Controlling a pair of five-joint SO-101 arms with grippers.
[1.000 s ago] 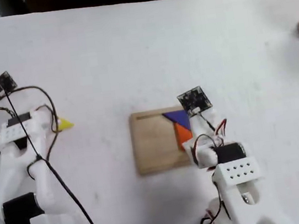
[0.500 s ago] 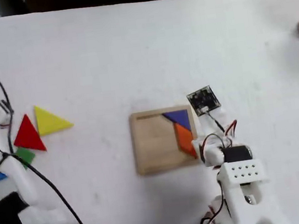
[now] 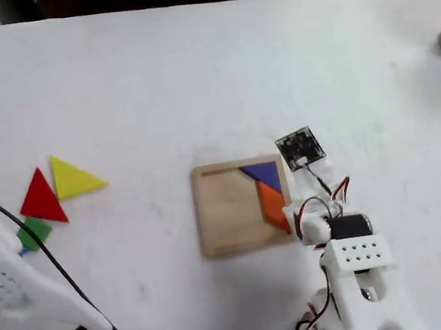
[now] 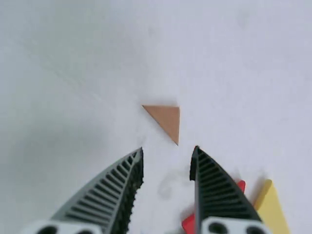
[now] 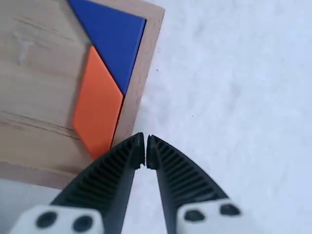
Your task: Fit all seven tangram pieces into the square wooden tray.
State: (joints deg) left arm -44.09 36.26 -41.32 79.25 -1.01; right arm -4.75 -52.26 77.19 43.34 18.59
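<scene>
- Where the white table [image 3: 192,79] reaches its left edge, the left gripper [image 4: 167,150] hangs with its jaws spread and empty, close to a small tan triangle [image 4: 165,121].
- To the right, a red triangle [image 3: 42,198], a yellow triangle [image 3: 73,177] and a green piece [image 3: 34,231] lie close together.
- At the centre sits the square wooden tray [image 3: 223,214], with a blue triangle [image 3: 263,175] and an orange parallelogram [image 3: 273,203] along its right side.
- Just beside the tray's right rim, the right gripper [image 5: 145,141] is pinched closed on nothing.

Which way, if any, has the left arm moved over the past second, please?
Yes. In the high view the left arm has pulled back from over the yellow triangle and red triangle toward the lower-left corner, leaving both uncovered.
</scene>
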